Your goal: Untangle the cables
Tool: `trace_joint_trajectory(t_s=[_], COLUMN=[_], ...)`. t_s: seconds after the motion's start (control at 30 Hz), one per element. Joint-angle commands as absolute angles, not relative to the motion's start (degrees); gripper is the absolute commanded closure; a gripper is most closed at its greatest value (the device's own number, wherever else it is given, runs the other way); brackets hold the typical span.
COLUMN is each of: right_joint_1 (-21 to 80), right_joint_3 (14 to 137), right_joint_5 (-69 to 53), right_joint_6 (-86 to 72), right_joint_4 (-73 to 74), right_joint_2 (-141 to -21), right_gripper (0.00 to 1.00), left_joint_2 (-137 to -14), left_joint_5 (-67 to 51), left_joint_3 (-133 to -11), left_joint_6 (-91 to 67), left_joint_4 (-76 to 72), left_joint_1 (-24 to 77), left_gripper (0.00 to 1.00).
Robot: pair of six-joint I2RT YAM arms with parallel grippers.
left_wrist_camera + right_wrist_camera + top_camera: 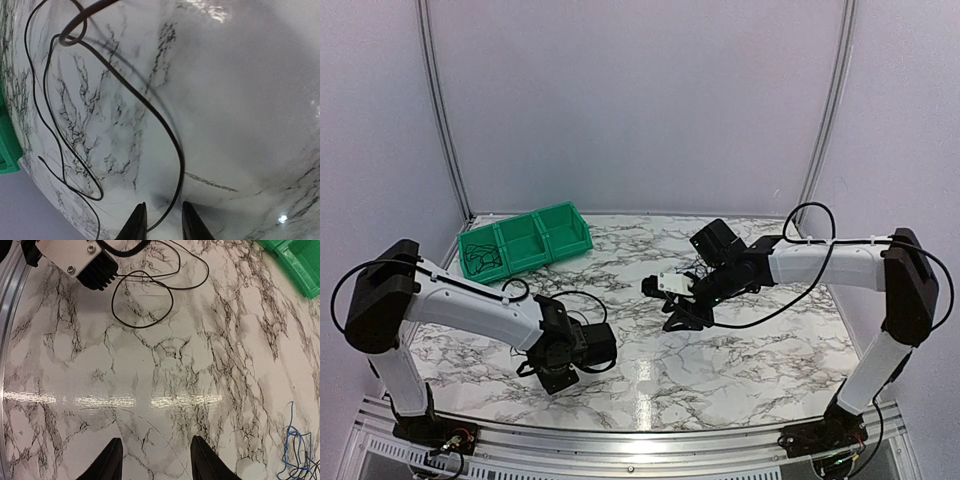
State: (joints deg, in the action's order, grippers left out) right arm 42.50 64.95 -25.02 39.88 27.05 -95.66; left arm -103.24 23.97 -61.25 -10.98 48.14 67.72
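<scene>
A thin black cable [176, 145] lies in long loops on the marble table [240, 100], and one strand runs down between my left gripper's [163, 203] fingers. The jaws stand a little apart around that strand without pinching it. In the top view this gripper [558, 378] is low at the front left, with the cable's loops [582, 297] just behind it. My right gripper [156, 439] is open over bare marble, nothing between its fingers; it hangs mid-table [680, 318]. A small tangle of thin blue and black cables [295, 454] lies behind it. The black loops [142, 305] show to its left.
A green three-compartment bin [525, 240] stands at the back left, with a dark cable coil [480, 262] in its left compartment. Its corner [295, 265] also shows in the right wrist view. The left arm's wrist [85, 262] sits beside the black loops.
</scene>
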Motion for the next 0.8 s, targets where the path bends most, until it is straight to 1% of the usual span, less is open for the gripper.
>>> trace_joint_trajectory(t_s=[0.0,0.03,0.1,0.13,0.3,0.47,0.6,0.77], right_joint_1=[42.2,42.1,42.0,42.0,41.3,41.0,41.0,41.0], right_joint_3=[65.7,65.8,66.0,66.1,66.4,67.0,67.8,67.7], right_joint_5=[-24.8,-24.5,-23.9,-23.7,-22.4,-21.6,-21.6,-21.2], right_joint_6=[39.3,39.2,39.1,39.0,38.7,38.4,38.2,38.2], right_joint_4=[27.5,27.5,27.5,27.5,27.2,27.1,27.3,27.3], right_joint_2=[-96.2,-96.3,-96.5,-96.6,-97.3,-99.1,-100.4,-101.2], right_gripper=[0.53,0.53,0.53,0.53,0.54,0.54,0.55,0.55], left_joint_2=[-107.6,-107.8,-106.9,-105.6,-96.3,-88.4,-85.6,-85.2], left_joint_5=[27.8,28.3,29.4,29.9,32.9,37.8,39.0,41.0], left_joint_3=[-62.2,-62.5,-63.2,-63.7,-68.4,-76.7,-82.9,-92.1], left_joint_6=[-9.8,-9.5,-9.2,-9.3,-10.2,-9.5,-7.9,-3.6], left_joint_4=[52.2,52.7,52.9,52.9,52.2,50.9,49.1,45.2], left_joint_1=[67.4,67.2,66.6,66.2,62.1,57.9,53.3,48.4], left_gripper=[0.83,0.89,0.99,1.0,1.0,1.0,1.0,1.0])
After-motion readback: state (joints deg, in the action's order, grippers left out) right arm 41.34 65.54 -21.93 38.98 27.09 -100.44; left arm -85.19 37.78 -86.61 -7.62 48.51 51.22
